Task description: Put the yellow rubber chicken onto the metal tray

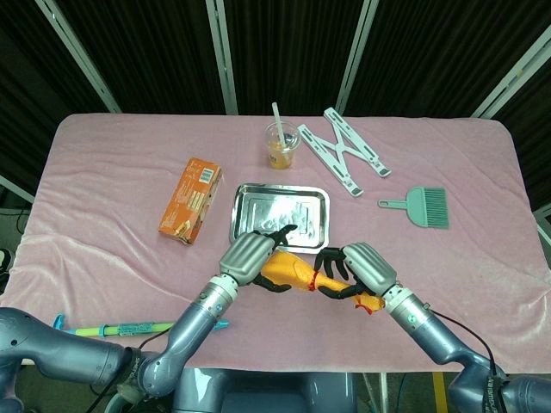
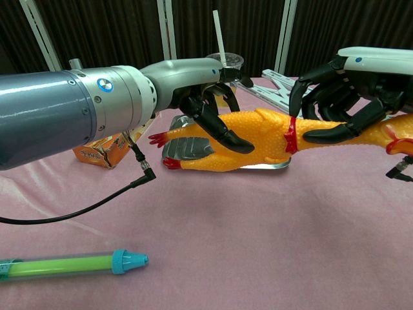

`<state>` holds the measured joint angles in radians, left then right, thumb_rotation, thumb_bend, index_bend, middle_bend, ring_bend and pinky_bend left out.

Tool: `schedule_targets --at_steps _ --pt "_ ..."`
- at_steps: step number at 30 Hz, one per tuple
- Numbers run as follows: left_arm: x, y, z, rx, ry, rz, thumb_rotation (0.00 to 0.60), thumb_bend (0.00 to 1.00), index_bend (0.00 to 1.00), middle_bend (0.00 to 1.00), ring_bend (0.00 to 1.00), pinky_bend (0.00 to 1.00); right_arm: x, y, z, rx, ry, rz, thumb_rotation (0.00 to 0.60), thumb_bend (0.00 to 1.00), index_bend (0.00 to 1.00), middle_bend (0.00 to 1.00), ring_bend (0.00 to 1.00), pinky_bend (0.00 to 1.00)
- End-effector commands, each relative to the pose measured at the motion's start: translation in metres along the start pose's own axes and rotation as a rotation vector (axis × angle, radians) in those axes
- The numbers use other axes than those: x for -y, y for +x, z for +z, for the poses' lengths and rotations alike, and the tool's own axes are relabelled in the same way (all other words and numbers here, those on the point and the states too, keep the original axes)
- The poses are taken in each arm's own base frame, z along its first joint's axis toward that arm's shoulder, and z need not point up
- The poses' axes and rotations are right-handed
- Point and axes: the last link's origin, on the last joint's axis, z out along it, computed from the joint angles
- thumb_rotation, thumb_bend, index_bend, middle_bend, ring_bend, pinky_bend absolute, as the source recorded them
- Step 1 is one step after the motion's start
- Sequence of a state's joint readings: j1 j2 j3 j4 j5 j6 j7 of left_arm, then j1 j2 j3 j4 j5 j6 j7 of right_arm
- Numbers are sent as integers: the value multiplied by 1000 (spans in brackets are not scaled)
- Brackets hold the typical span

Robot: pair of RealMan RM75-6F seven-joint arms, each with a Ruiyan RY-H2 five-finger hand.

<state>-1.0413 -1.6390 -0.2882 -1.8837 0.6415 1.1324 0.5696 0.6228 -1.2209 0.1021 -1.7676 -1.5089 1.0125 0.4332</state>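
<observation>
The yellow rubber chicken (image 1: 293,274) (image 2: 258,139) hangs lengthwise well above the pink cloth, in front of the metal tray (image 1: 280,188) (image 2: 184,150). My right hand (image 1: 366,267) (image 2: 348,84) grips it around the red-collared neck. Its head pokes out past that hand in the head view. My left hand (image 1: 250,254) (image 2: 206,97) is at the body end. Its fingers arch apart above the chicken's back, one pointing out over the tray. The thumb lies along the flank. The red feet stick out left.
An orange carton (image 1: 191,198) (image 2: 97,152) lies left of the tray. A plastic cup with a straw (image 1: 281,144) and a folding stand (image 1: 344,151) sit behind it. A teal brush (image 1: 422,206) is at the right. A green pen (image 1: 129,328) (image 2: 71,265) lies near the front edge.
</observation>
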Motion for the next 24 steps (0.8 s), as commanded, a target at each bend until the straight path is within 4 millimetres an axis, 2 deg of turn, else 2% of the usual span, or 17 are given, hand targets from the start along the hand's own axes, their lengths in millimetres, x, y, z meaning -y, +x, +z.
schedule_targets --at_steps 1,6,10,12,14,17,19,22,24 --pt "0 0 0 -2 0 0 480 0 100 261 379 325 0 0 0 1 0 1 600 504 836 682 748 846" --pt "0 0 1 -3 2 3 481 22 178 269 379 325 0 0 0 0 1 4 600 506 836 682 748 846" --pt "-1 -2 2 7 1 9 481 182 292 323 383 326 1 0 0 0 5 6 600 505 836 682 748 846" --pt "-1 -4 2 9 -2 18 479 293 392 403 410 326 1 0 0 -1 7 6 600 506 836 682 748 846" --pt "-2 -4 3 7 -3 25 475 436 554 559 486 326 2 0 0 -1 9 9 600 507 836 682 748 846" --pt "-4 -5 3 -3 -8 32 524 577 704 706 574 333 2 1 -1 -1 10 10 600 508 836 682 748 846" --pt "-4 -5 3 -11 -11 33 552 631 777 776 615 338 1 1 -1 -3 9 11 600 509 836 683 748 846" --pt "-4 -6 2 -24 -15 31 592 644 859 851 661 344 0 1 -2 -3 8 15 600 510 836 684 749 846" --pt "-4 -6 3 -32 -18 24 600 645 882 865 669 347 0 1 -2 -2 9 17 600 510 836 684 749 846"
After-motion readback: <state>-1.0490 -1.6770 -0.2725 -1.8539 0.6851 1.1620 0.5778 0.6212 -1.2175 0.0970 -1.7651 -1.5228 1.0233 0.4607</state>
